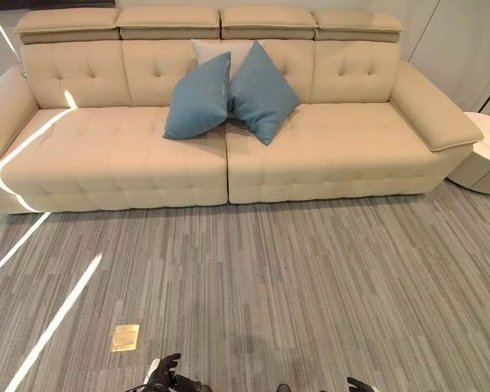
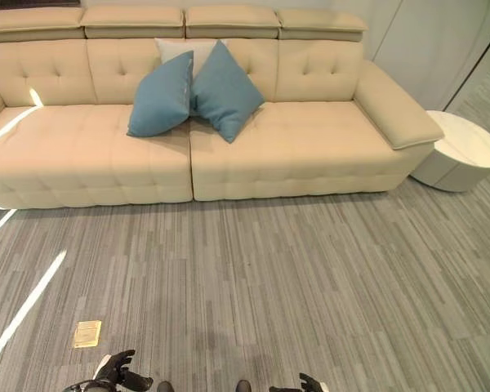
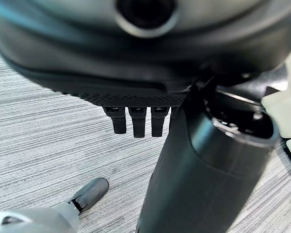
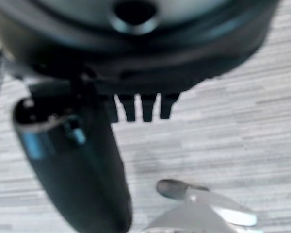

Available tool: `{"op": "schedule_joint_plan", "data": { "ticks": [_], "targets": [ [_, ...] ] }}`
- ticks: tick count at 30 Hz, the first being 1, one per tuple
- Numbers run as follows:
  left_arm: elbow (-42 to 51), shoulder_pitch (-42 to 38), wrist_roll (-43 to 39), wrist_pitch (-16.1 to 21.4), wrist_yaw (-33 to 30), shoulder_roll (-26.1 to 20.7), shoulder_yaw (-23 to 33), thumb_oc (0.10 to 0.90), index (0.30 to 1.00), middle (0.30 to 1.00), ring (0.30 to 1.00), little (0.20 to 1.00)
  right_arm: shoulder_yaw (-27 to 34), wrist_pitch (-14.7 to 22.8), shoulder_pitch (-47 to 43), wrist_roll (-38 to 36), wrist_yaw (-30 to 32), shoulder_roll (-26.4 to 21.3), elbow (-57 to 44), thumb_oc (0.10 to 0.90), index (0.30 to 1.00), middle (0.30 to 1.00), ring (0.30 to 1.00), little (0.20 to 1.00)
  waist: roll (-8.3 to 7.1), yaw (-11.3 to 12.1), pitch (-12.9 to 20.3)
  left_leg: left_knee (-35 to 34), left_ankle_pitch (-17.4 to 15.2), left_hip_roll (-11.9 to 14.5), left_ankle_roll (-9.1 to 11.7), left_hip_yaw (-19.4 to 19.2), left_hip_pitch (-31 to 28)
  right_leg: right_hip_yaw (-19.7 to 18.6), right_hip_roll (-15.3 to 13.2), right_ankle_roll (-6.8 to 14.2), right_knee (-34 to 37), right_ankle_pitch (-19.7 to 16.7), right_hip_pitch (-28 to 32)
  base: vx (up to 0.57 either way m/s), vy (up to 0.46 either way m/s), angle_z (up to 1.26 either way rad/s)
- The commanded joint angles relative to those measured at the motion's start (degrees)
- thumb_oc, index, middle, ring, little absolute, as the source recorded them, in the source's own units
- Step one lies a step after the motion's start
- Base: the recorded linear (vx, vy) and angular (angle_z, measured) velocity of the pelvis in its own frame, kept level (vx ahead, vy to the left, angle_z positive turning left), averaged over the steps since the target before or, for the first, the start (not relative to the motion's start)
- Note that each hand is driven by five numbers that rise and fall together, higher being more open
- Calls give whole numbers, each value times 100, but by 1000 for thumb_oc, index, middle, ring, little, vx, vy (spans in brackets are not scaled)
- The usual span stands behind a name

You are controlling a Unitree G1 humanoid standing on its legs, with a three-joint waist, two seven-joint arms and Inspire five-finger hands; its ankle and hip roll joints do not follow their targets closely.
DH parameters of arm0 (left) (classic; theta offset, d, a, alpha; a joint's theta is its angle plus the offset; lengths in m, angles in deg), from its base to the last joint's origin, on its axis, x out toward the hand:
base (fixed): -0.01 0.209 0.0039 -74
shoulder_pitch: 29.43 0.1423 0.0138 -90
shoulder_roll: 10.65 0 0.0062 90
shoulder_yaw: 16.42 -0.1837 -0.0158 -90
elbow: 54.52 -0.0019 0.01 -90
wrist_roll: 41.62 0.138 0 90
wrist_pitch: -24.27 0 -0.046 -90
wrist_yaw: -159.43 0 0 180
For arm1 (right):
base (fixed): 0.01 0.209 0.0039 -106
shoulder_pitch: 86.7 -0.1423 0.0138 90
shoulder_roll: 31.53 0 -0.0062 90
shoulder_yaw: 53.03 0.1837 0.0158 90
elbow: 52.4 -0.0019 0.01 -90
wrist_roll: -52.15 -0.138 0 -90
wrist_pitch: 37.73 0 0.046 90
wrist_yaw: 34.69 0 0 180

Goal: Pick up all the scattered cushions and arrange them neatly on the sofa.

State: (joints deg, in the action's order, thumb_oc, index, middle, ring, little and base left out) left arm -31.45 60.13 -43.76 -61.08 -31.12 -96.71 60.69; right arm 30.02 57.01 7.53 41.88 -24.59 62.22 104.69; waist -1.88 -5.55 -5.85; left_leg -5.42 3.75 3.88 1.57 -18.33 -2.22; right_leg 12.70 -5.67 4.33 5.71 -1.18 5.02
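Floor: grey striped carpet runs from the sofa toward the robot, with bright streaks of sunlight at the left.
Floor plate: a small brass-coloured square plate is set in the carpet at the near left.
Sofa: a long cream tufted sofa spans the far side, its length running left to right, with four headrests along the back and an armrest at each end.
White cushion: a white cushion stands against the sofa back at the middle, mostly hidden behind the two blue ones.
Left blue cushion: a blue cushion leans upright on the seat just left of the middle seam, its face turned toward the room and its top corner tipped to the right, touching its neighbour.
Right blue cushion: a blue cushion stands on one corner like a diamond, just right of the seam, one point up and one down, leaning back on the sofa.
Side table: a round white table sits beside the sofa's right armrest.
Left hand: the left hand hangs low at the near edge above the carpet, fingers straight and relaxed, holding nothing.
Right hand: the right hand hangs low at the near right, fingers straight, holding nothing.
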Motion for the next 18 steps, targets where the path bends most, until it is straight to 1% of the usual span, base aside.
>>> {"op": "schedule_joint_plan", "data": {
  "ticks": [1,8,13,14,15,16,17,18],
  "targets": [
    [-180,-379,26,129,-58,31,-12,800,900,900,900,900,2,107,-326,21,119,-236,202,800,900,900,900,900,102,44,-127,42,-501,247,269,-314,-399,329,-156,388,-71,294,120,0,0,0],
    [-251,-368,59,99,-59,34,-8,800,900,900,900,900,-19,101,-324,1,98,-200,211,800,900,900,900,900,98,38,-106,42,-533,239,266,-260,-440,269,-101,350,-71,352,147,0,-5,0],
    [-273,-357,32,102,-45,22,16,800,900,900,900,900,-27,111,-342,-18,65,-206,226,800,900,900,900,900,90,54,-142,43,-451,239,265,-185,-483,155,-19,280,-71,429,131,0,-26,0],
    [-277,-358,5,110,-38,27,22,800,900,900,900,900,-31,124,-367,-29,67,-214,226,800,900,900,900,900,59,63,-182,241,-478,262,284,-141,-382,123,-14,253,-71,442,126,-31,-38,-1],
    [-264,-373,-30,112,-41,26,12,800,900,900,900,900,-46,130,-397,-39,67,-227,221,800,900,900,900,900,27,86,-244,484,-529,278,289,-45,-271,97,-23,229,-71,446,136,-80,-54,-1],
    [-230,-434,-93,139,-50,12,-13,800,900,900,900,900,-91,145,-479,-34,79,-261,213,800,900,900,900,900,-36,149,-330,821,-571,288,336,202,-5,54,-39,196,-71,438,94,-108,-53,2],
    [-214,-484,-130,155,-68,5,-45,800,900,900,900,900,-109,161,-531,-43,98,-273,203,800,900,900,900,900,-71,176,-363,1011,-544,262,374,447,216,62,-48,177,-71,417,34,-117,-34,14],
    [-200,-522,-174,159,-65,10,-66,800,900,900,900,900,-115,161,-556,-53,99,-276,193,800,900,900,900,900,-100,196,-379,1062,-551,251,394,577,348,86,-68,170,-71,407,-7,-62,10,19]
  ]
}}
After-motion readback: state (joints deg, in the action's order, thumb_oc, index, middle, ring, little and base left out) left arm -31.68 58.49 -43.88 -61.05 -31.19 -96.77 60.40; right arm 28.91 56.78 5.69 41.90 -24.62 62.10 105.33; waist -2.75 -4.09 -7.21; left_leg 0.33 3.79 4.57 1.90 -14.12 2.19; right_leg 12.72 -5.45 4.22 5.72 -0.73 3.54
